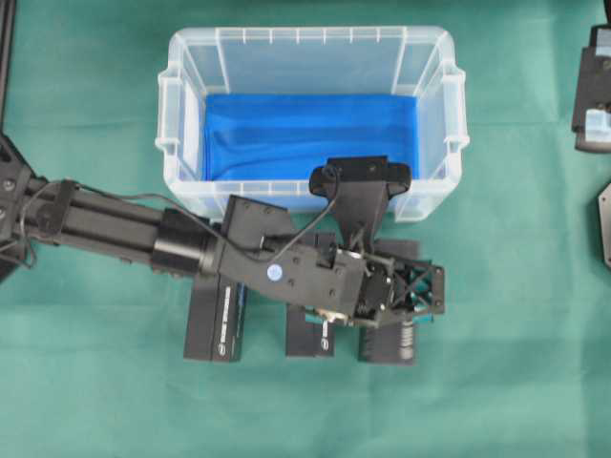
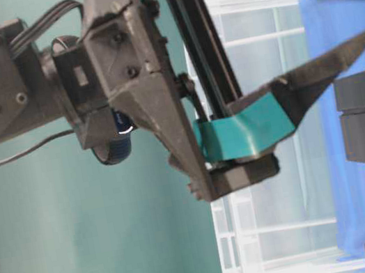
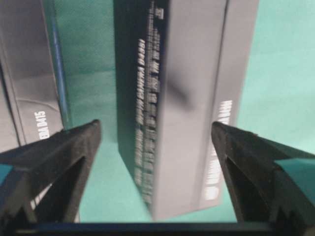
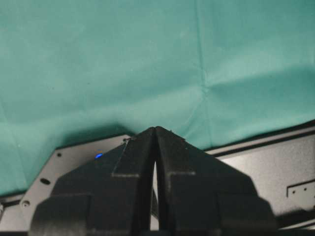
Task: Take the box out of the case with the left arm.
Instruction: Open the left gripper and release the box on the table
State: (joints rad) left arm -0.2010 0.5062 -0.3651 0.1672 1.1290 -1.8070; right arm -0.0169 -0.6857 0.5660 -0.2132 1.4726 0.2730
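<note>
The clear case (image 1: 191, 57) stands at the back with only a blue cloth (image 1: 305, 134) on its bottom. In front of it, three black boxes lie side by side on the green table. My left gripper (image 1: 389, 313) hangs over the rightmost box (image 1: 387, 345). In the left wrist view this box (image 3: 187, 98) stands between the black fingers (image 3: 74, 142), with a gap on the left but the right finger over its right edge, so the left gripper (image 3: 155, 127) is open and holds nothing. My right gripper (image 4: 155, 129) is shut and empty over bare cloth.
The other two black boxes (image 1: 215, 324) (image 1: 310, 336) lie left of the one under the gripper. The left arm (image 1: 105, 224) reaches in from the left edge. Parts of the right arm (image 1: 594, 91) sit at the right edge. A green cloth (image 1: 516, 363) covers the table.
</note>
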